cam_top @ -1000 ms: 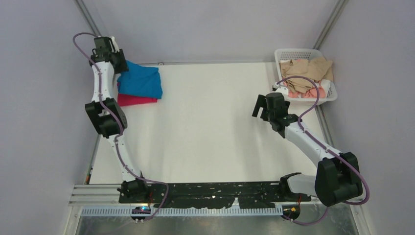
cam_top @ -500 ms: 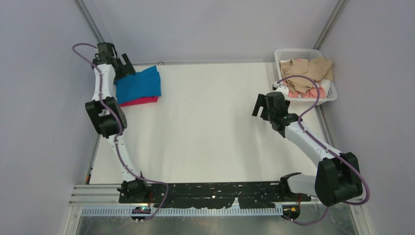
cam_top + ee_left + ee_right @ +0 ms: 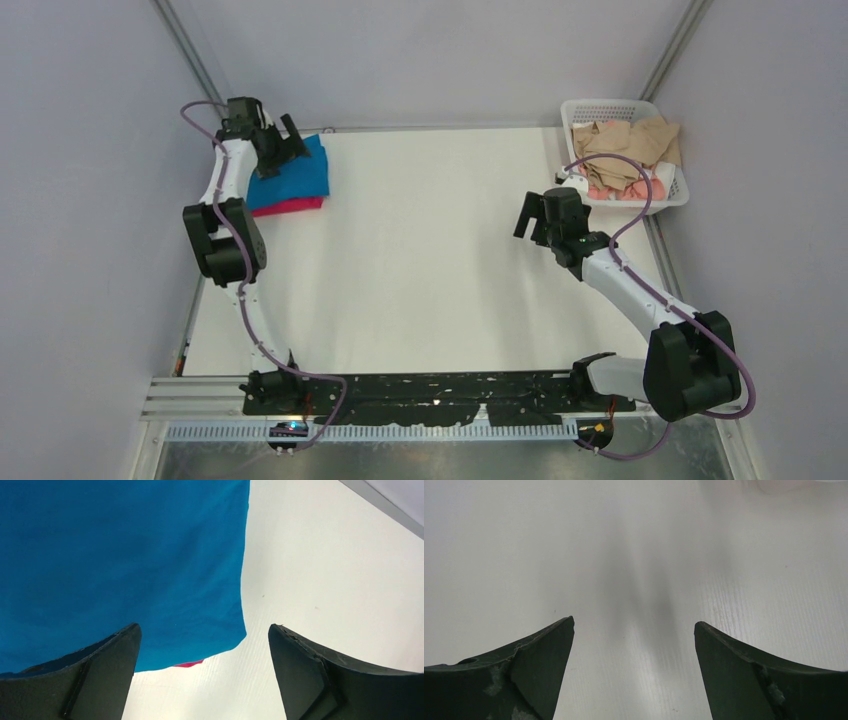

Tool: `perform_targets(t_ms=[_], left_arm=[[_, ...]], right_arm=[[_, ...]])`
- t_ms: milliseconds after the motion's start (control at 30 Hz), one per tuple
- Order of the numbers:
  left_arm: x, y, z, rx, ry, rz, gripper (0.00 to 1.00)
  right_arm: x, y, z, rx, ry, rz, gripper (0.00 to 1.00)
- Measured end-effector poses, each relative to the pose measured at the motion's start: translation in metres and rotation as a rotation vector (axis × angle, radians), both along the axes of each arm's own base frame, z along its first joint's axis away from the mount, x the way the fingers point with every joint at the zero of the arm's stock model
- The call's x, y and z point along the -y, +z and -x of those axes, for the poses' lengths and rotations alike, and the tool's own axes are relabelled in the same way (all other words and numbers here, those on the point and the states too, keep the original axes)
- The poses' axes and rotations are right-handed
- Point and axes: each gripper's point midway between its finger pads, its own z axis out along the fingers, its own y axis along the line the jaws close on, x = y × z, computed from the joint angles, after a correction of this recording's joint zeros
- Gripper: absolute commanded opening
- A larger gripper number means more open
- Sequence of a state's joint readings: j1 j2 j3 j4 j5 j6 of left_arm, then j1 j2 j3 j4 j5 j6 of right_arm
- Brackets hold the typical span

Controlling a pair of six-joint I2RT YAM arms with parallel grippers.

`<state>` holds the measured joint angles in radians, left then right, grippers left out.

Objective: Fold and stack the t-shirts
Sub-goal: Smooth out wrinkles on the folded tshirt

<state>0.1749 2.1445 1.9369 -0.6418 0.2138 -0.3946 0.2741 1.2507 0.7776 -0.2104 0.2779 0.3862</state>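
Well, my left gripper (image 3: 205, 630) hangs released over the blue t-shirt (image 3: 125, 555) atop the magenta t-shirt (image 3: 189, 664); pulling away low could snag and skew the stack; right gripper (image 3: 634, 622) gapes empty.

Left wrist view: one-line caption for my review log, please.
Open left pincer over the folded blue t-shirt, magenta-red t-shirt edge showing beneath, white table beside.

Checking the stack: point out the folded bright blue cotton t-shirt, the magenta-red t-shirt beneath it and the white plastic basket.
bright blue t-shirt (image 3: 306, 180): top external view, right half.
magenta-red t-shirt (image 3: 294, 206): top external view, exposed near edge.
white plastic basket (image 3: 610, 104): top external view, far rim.
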Motion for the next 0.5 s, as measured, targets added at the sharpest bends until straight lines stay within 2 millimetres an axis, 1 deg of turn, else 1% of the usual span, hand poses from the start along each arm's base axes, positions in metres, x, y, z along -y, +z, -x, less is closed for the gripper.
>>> perform_targets(t_ms=[67, 200, 267, 400, 500], left_arm=[[0.002, -0.001, 0.001, -0.007, 0.01, 0.019, 1.0], [0.001, -0.003, 0.002, -0.022, 0.054, 0.049, 1.0], [0.0, -0.011, 0.006, -0.042, 0.073, 0.059, 1.0], [0.003, -0.039, 0.021, -0.122, 0.093, 0.085, 0.99], [0.002, -0.044, 0.023, -0.14, 0.105, 0.085, 1.0]], right_arm=[[-0.001, 0.0, 0.0, -0.001, 0.003, -0.002, 0.95], [-0.003, 0.0, 0.0, -0.002, 0.012, -0.009, 0.95], [-0.003, 0.0, 0.0, -0.003, 0.015, -0.012, 0.95], [-0.005, -0.001, 0.001, -0.005, 0.023, -0.018, 0.95], [-0.006, -0.001, 0.001, -0.005, 0.026, -0.021, 0.95]])
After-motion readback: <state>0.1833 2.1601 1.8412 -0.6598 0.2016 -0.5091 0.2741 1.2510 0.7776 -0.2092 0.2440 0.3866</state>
